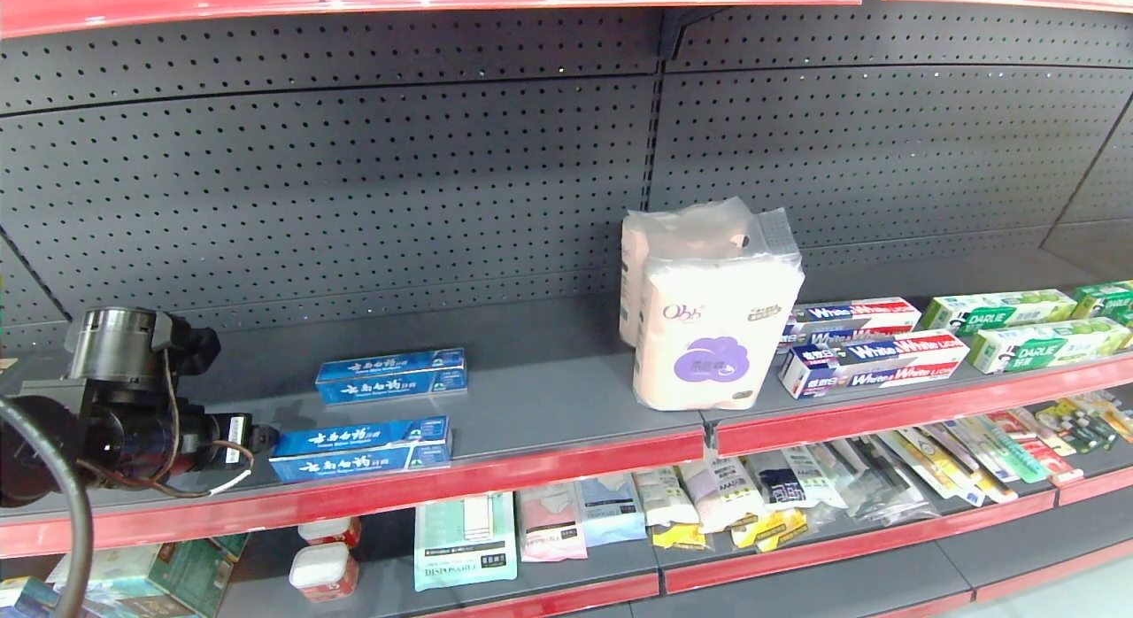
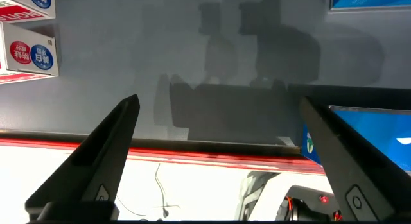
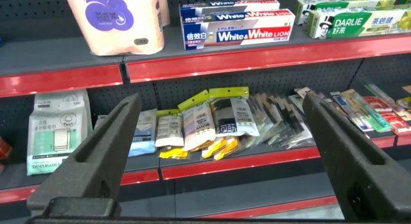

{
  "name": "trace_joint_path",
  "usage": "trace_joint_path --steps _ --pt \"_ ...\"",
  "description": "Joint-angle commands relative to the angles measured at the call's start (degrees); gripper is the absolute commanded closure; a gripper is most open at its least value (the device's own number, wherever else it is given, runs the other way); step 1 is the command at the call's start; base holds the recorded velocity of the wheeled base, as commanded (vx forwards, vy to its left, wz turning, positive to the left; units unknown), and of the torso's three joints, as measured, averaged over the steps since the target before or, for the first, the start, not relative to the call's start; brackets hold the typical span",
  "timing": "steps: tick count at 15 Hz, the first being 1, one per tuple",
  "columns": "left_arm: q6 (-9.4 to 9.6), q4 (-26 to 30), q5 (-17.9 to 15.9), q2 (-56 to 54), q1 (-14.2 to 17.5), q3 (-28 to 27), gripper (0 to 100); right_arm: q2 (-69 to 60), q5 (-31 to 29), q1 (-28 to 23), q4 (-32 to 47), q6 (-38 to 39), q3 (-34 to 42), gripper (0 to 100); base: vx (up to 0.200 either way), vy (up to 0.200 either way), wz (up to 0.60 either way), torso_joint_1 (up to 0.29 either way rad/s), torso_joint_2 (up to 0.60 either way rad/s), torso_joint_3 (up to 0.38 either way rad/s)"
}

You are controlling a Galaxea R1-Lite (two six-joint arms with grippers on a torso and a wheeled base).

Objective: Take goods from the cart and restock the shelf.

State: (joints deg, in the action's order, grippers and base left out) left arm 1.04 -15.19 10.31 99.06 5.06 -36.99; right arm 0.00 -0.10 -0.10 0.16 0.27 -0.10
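We judged the step in hand to be leaving a restocked carton and backing the left arm away. To do that well, the arm should draw straight back across the red lip (image 1: 531, 463) with its fingers kept wide. That way neither finger would catch the carton's end and skew it out of line with its twin behind.

The left pincer (image 2: 218, 102) was spread wide with nothing between its fingers, hanging over bare shelf (image 1: 549, 379) at the front edge. The front blue box (image 1: 358, 450) lay flat along the lip, parallel to the rear blue box (image 1: 391, 375). In the left wrist view it sat just outside one finger, not in the gap. We could not tell whether that finger touched the carton or only stood beside it, since the finger hid the near edge.

The right pincer (image 3: 221, 99) was also spread and empty. It was held well back from the shelving, facing the lower shelf of hanging sachets (image 3: 212, 124) beneath the tissue pack (image 1: 708, 308).
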Motion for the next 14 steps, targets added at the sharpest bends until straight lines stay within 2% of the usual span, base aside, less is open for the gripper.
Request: trace_joint_path --steps 1,4,5,7,8,11,14 --pt "0.02 0.0 0.1 -0.1 0.0 0.1 0 0.0 0.0 0.0 0.0 0.0 0.0 0 0.0 0.0 0.0 0.0 0.0 0.0" --pt "0.19 -0.1 0.1 -0.4 0.3 -0.5 0 0.1 0.0 0.0 0.0 0.0 0.1 0 0.0 0.0 0.0 0.0 0.0 0.0" --pt "1.16 -0.4 0.1 -0.7 2.4 -2.0 0 0.0 0.0 0.0 0.0 0.0 0.0 0 0.0 0.0 0.0 0.0 0.0 0.0" --pt "5.91 -1.9 0.1 -1.1 7.0 -4.0 0 0.0 0.0 0.0 0.0 0.0 0.0 0 0.0 0.0 0.0 0.0 0.0 0.0" --pt "7.58 -3.1 -0.2 -1.3 8.1 -4.1 0 0.1 0.0 0.0 0.0 0.0 0.0 0 0.0 0.0 0.0 0.0 0.0 0.0" --pt "7.31 -4.5 -0.2 -1.3 8.9 -3.4 0 0.0 0.0 0.0 0.0 0.0 0.0 0 0.0 0.0 0.0 0.0 0.0 0.0" --pt "7.4 -4.4 -0.2 -1.8 8.3 -2.6 0 0.1 0.0 0.0 0.0 0.0 0.0 0 0.0 0.0 0.0 0.0 0.0 0.0"
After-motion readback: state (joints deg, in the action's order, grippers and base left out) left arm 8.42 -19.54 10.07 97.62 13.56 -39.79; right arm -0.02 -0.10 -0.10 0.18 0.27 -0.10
